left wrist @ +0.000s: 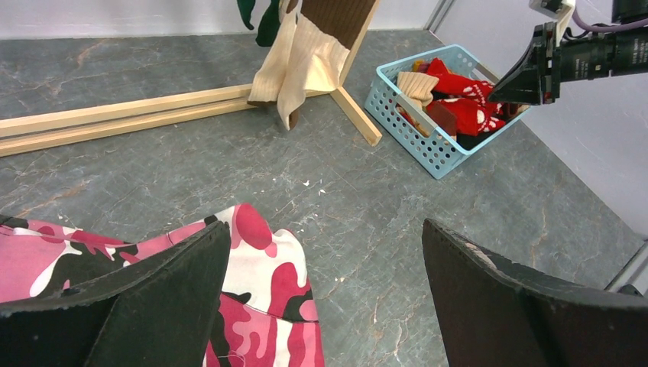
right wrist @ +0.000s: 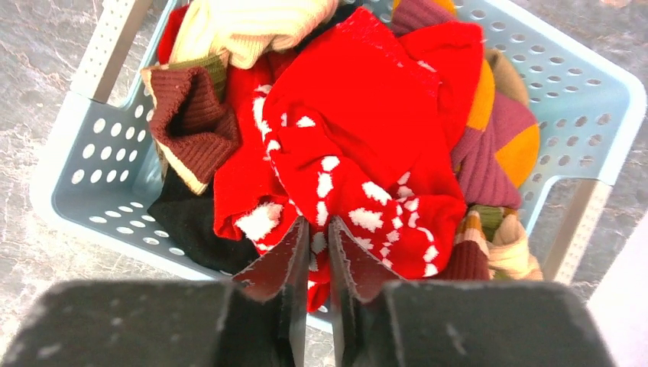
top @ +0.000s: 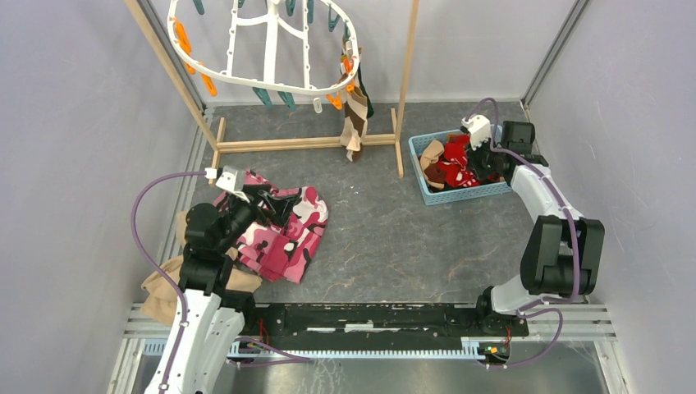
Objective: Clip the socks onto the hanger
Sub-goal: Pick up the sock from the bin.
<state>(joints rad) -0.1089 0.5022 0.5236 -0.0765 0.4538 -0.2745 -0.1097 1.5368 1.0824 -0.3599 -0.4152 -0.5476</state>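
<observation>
Red sock point(right wrist: 359, 153) between right hand point(right wrist: 319, 227) fingers, clear only from the wrist

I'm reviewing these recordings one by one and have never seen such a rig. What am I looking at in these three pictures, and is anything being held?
These are two robot arms bolted at the near edge of a table, each ending in a two-finger gripper. The wide picture looks down from above and behind them. The other two pictures come from a camera on each wrist.

On the table lie a pink camouflage garment, a tan cloth and a blue basket full of small socks. At the back, a wooden stand carries a white hanger with coloured clips, and hanging socks are already on it.

The left gripper hangs open above the garment and holds nothing. The right gripper reaches into the basket, its fingers pinched on a red sock with white marks.
</observation>
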